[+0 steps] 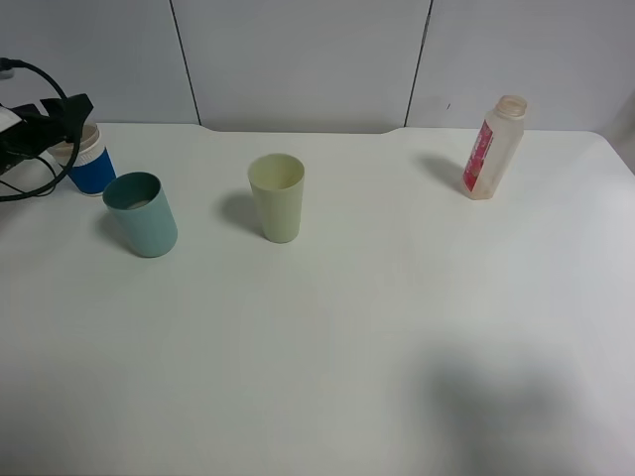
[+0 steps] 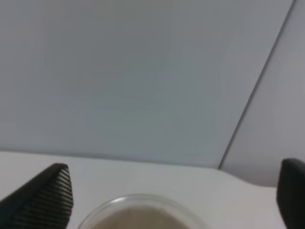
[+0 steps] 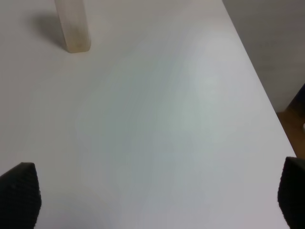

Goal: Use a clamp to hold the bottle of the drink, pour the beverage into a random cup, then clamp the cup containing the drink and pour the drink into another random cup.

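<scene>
Left end effector (image 1: 62, 127) is part open by the blue-sleeved cup (image 1: 91, 164) near the counter's (image 1: 327, 327) far left corner; right end effector (image 3: 157, 200) hangs released.

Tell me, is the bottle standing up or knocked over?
Standing up. The bottle sits on its base at the far right of the table, its open neck pointing up, with nothing touching it.

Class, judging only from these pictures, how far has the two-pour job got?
Done: the bottle stands upright, set down at the right, and brownish drink shows inside the blue-sleeved cup. In hand: nothing; the left pincer is part open by that cup. Left: pouring into the teal cup; a little pale content may already show there.
</scene>
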Action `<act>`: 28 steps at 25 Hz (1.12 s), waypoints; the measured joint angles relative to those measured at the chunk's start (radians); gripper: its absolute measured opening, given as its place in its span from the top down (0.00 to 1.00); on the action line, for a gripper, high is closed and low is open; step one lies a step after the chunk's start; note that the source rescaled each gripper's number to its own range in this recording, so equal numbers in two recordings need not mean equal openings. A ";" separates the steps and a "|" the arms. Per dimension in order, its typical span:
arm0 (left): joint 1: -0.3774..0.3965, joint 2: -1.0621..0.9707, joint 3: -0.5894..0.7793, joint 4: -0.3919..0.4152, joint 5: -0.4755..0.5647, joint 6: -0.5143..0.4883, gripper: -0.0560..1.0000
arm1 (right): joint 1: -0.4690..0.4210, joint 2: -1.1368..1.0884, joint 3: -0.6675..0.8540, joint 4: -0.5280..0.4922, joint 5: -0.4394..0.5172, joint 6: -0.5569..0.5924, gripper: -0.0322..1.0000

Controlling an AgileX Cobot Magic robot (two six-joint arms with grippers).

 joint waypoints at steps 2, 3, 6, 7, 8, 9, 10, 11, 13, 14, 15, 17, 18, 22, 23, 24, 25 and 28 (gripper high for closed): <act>0.000 -0.035 0.025 -0.011 0.000 0.000 0.37 | 0.000 0.000 0.000 0.000 0.000 0.000 0.00; 0.000 -0.049 0.035 -0.013 0.000 0.000 0.37 | 0.000 0.000 0.000 0.000 0.000 0.000 0.00; 0.000 -0.132 0.088 -0.020 0.000 -0.006 0.28 | 0.000 0.000 0.000 0.000 0.000 0.000 0.00; 0.000 -0.144 0.098 -0.021 0.000 -0.011 0.24 | 0.000 0.000 0.000 0.000 0.000 0.000 0.00; 0.000 -0.192 0.122 -0.020 0.000 -0.029 0.19 | 0.000 0.000 0.000 0.000 0.000 0.000 0.00; 0.000 -0.192 0.122 -0.020 0.000 -0.029 0.19 | 0.000 0.000 0.000 0.000 0.000 0.000 0.00; 0.000 -0.253 0.156 -0.028 0.000 -0.064 0.09 | 0.000 0.000 0.000 0.000 0.000 0.000 0.00; 0.000 -0.253 0.156 -0.028 0.000 -0.064 0.09 | 0.000 0.000 0.000 0.000 0.000 0.000 0.00; 0.000 -0.298 0.178 -0.031 0.002 -0.074 0.07 | 0.000 0.000 0.000 0.000 0.000 0.000 0.00; 0.000 -0.316 0.187 -0.033 0.007 -0.075 0.07 | 0.000 0.000 0.000 0.000 0.000 0.000 0.00; 0.000 -0.362 0.208 -0.040 0.017 -0.079 0.06 | 0.000 0.000 0.000 0.000 0.000 0.000 0.00; 0.000 -0.408 0.233 -0.054 0.037 -0.079 0.06 | 0.000 0.000 0.000 0.000 0.000 0.000 0.00; 0.000 -0.408 0.233 -0.054 0.037 -0.079 0.06 | 0.000 0.000 0.000 0.000 0.000 0.000 0.00; -0.003 -0.498 0.282 -0.104 0.085 -0.079 0.06 | 0.000 0.000 0.000 0.000 0.000 0.000 0.00; -0.008 -0.526 0.294 -0.126 0.093 -0.079 0.06 | 0.000 0.000 0.000 0.000 0.000 0.000 0.00; -0.014 -0.546 0.306 -0.151 0.102 -0.079 0.06 | 0.000 0.000 0.000 0.000 0.000 0.000 0.00; -0.029 -0.588 0.318 -0.198 0.112 -0.074 0.06 | 0.000 0.000 0.000 0.000 0.000 0.000 0.00; -0.073 -0.660 0.332 -0.286 0.138 -0.032 0.06 | 0.000 0.000 0.000 0.000 0.000 0.000 0.00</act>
